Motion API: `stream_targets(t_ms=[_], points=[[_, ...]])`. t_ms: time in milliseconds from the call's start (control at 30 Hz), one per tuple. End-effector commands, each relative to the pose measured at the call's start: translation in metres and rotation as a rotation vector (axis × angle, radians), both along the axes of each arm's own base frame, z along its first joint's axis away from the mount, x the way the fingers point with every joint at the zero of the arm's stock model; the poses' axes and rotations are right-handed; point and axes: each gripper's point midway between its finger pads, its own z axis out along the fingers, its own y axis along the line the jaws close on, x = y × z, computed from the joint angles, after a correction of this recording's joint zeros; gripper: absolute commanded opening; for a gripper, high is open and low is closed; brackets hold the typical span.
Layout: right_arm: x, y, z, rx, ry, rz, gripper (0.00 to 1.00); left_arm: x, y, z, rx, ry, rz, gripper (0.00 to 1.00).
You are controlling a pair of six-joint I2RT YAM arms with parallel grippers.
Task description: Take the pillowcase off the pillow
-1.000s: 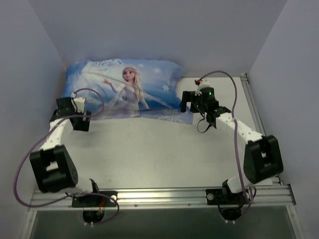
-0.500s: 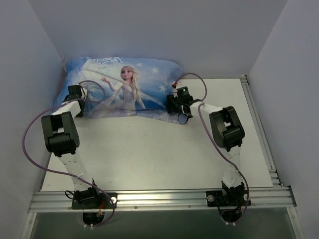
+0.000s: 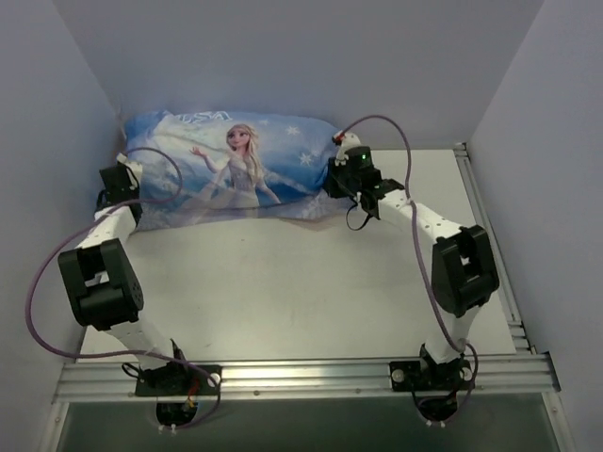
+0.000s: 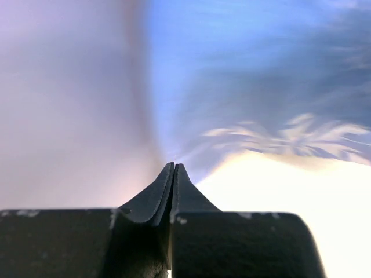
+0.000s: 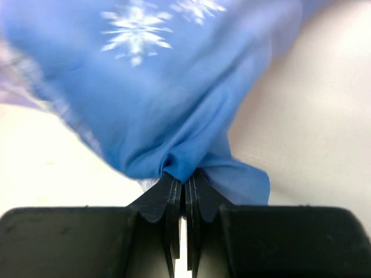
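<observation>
The pillowcase (image 3: 226, 169), blue with a blonde princess and snowflakes, lies plump at the back left of the table (image 3: 283, 282). The pillow is hidden inside it. My right gripper (image 3: 332, 184) is at the case's right end. In the right wrist view the gripper (image 5: 184, 176) is shut on a bunched fold of blue fabric (image 5: 174, 104). My left gripper (image 3: 121, 186) is at the case's left end. In the left wrist view its jaws (image 4: 174, 166) are pressed together against blurred blue cloth (image 4: 243, 75). No fabric shows between them.
Pale walls close in the table on the left (image 3: 47, 141), back and right. A metal rail (image 3: 311, 372) runs along the near edge and another (image 3: 485, 226) along the right side. Purple cables loop off both arms.
Both grippers have gone from open to shut. The left arm shifted left at the pillowcase's left end. The right gripper closed on the right end's fabric and shifted slightly back and right.
</observation>
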Motion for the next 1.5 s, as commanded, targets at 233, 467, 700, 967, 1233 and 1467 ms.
stream_targets(t_ms=[233,467,700,967,1233,1467], points=[[-0.105,0.016,0.263,0.147,-0.416,0.132,0.00,-0.051,-0.047,0.173,-0.112,-0.272,-0.211,0.02],[-0.212,0.051,0.435,0.394,-0.642,0.279,0.00,-0.115,-0.127,0.248,-0.295,-0.259,-0.497,0.56],[-0.268,0.096,0.524,0.650,-0.685,0.426,0.00,-0.140,-0.150,0.346,-0.245,-0.431,-0.589,0.90],[-0.033,-0.019,0.443,0.799,-0.434,-0.074,0.00,-0.135,-0.204,0.332,-0.438,-0.377,-0.782,0.94],[0.097,-0.158,0.109,0.548,0.079,-0.656,0.00,-0.111,-0.260,0.262,-0.592,-0.117,-0.860,0.94],[0.036,-0.213,-0.038,0.420,0.297,-0.820,0.00,-0.110,-0.291,0.186,-0.507,0.108,-0.897,0.94]])
